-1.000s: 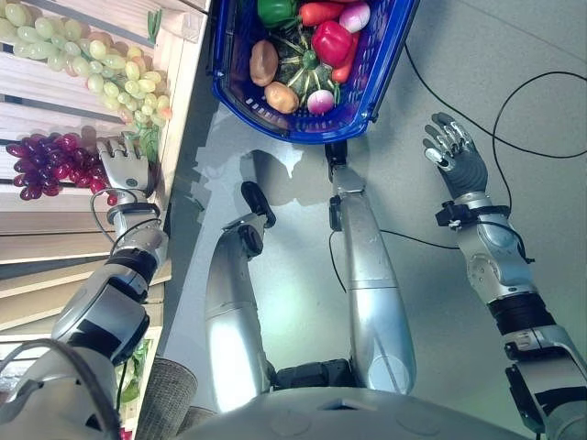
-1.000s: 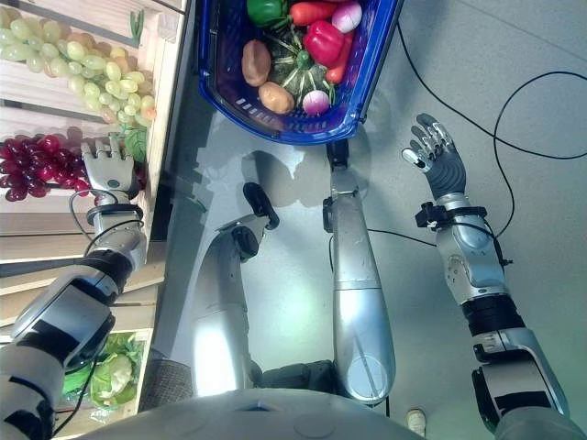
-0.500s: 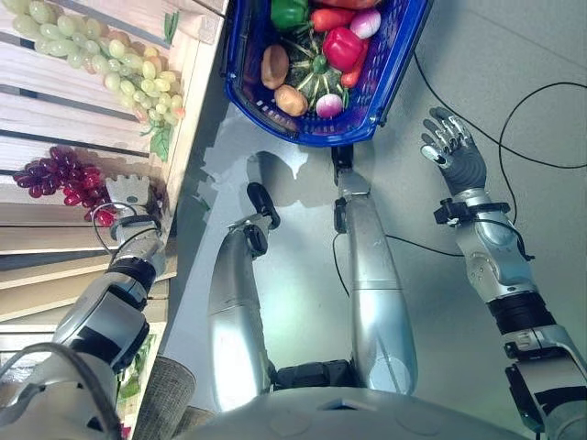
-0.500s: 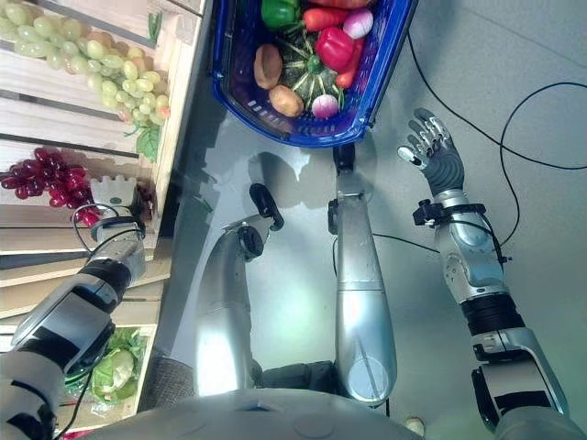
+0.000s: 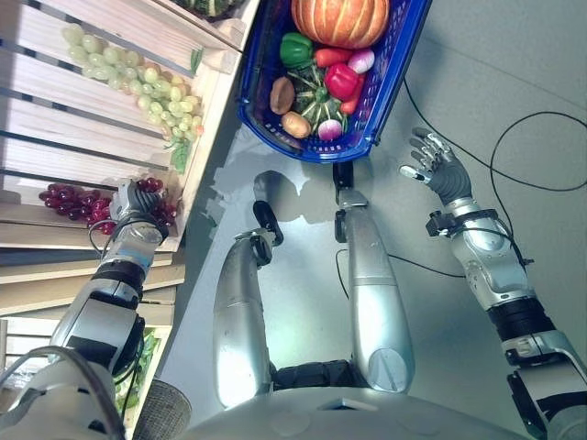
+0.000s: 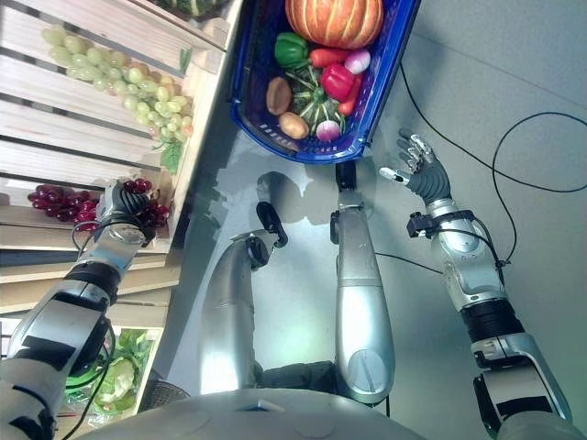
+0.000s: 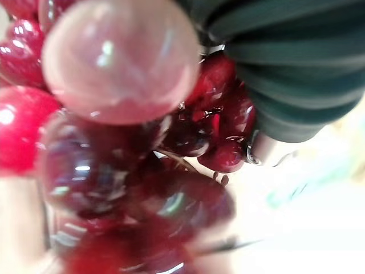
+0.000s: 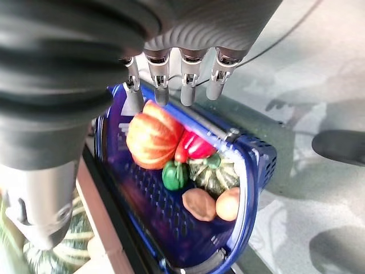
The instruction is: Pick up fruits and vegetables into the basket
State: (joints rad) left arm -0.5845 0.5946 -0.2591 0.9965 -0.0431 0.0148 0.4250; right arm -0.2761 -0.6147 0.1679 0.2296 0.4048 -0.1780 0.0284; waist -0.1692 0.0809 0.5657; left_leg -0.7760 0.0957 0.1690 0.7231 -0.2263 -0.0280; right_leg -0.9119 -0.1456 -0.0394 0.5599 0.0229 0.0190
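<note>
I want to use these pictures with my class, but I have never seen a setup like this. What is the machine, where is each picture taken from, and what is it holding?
It is a humanoid robot with two arms. Two pictures come from cameras in its head, looking down; two come from cameras on its wrists. Its left hand grips a bunch of red grapes on a wooden shelf, near green grapes. Its right hand hovers open, holding nothing, beside a blue basket on the floor, which holds a pumpkin, peppers and other vegetables.
</note>
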